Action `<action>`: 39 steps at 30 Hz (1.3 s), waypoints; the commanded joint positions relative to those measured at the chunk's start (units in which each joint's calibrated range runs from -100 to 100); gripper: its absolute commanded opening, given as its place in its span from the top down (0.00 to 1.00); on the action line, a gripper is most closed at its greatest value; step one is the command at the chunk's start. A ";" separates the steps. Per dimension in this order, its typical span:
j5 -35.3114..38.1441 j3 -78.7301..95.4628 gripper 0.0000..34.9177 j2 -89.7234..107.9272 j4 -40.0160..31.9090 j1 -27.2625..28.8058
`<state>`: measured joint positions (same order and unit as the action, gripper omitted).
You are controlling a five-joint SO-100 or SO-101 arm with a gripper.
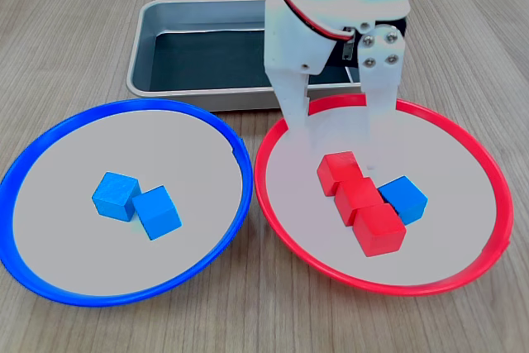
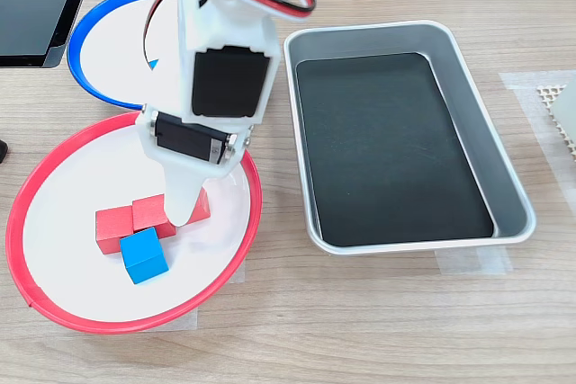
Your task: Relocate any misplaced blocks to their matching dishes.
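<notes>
We observe the white two-fingered tool (image 1: 337, 126) hanging over the far part of the red-rimmed round shallow plate (image 1: 463, 274), its fingers spread apart and holding nothing. Directly below and just in front of the fingertips lies a row of three glossy red cubes (image 1: 361, 201), touching one another. One glossy blue cube (image 1: 403, 199) rests against that row, on the first exterior view's right of the tool; it lies on the red-rimmed plate. In the second exterior view one tool finger (image 2: 183, 195) covers part of the red row, with the blue cube (image 2: 144, 255) just beside it.

To the first exterior view's left of the tool sits the blue-rimmed round shallow plate (image 1: 50, 283), carrying two glossy blue cubes (image 1: 136, 204) that touch. Behind the tool stands the rectangular silver metal tray (image 1: 149, 39) with a dark floor.

All items rest on a light wood-grain table (image 1: 74, 31). A dark flat object (image 2: 40, 6) occupies the second exterior view's upper left corner.
</notes>
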<state>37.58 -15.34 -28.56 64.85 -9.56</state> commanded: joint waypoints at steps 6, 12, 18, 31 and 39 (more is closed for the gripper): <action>-8.16 3.73 0.43 10.86 -0.92 -3.38; -16.51 9.46 0.45 17.43 0.73 -6.11; -22.42 9.19 0.45 16.75 1.81 -6.30; -27.35 -2.64 0.54 9.33 2.55 -5.74; -27.94 -15.48 0.55 0.12 7.92 -5.08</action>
<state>9.89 -25.77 -28.13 71.94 -15.13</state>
